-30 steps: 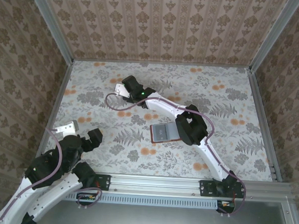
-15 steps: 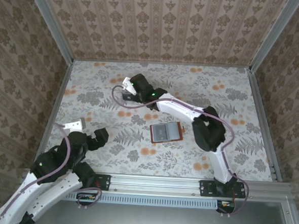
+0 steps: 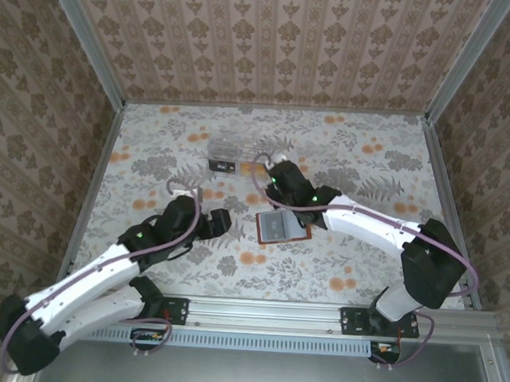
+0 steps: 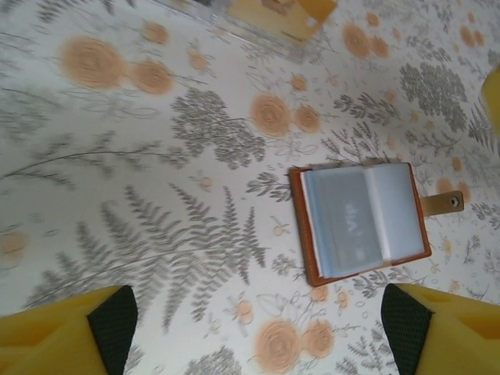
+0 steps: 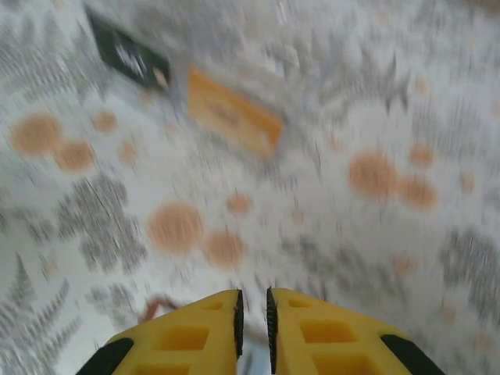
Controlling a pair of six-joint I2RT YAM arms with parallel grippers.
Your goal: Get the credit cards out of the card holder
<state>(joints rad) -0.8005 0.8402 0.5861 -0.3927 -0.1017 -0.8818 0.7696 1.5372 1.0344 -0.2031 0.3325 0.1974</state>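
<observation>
Approach: rust-brown leather card holder [image 4: 394,207] open; left fingers [image 4: 113,320] spread at nine o'clock, right fingers [image 5: 195,336] nearly closed, empty; next, pinching grey card [image 4: 344,225].

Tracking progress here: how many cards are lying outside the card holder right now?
2: a dark card beside the clear box, and an orange card at that box, too blurred to place exactly. Others may be hidden in the card holder.

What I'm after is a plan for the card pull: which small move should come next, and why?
Probably lower the open left end effector onto the card holder: it lies open on the table ahead, untouched, a card showing inside it.
</observation>
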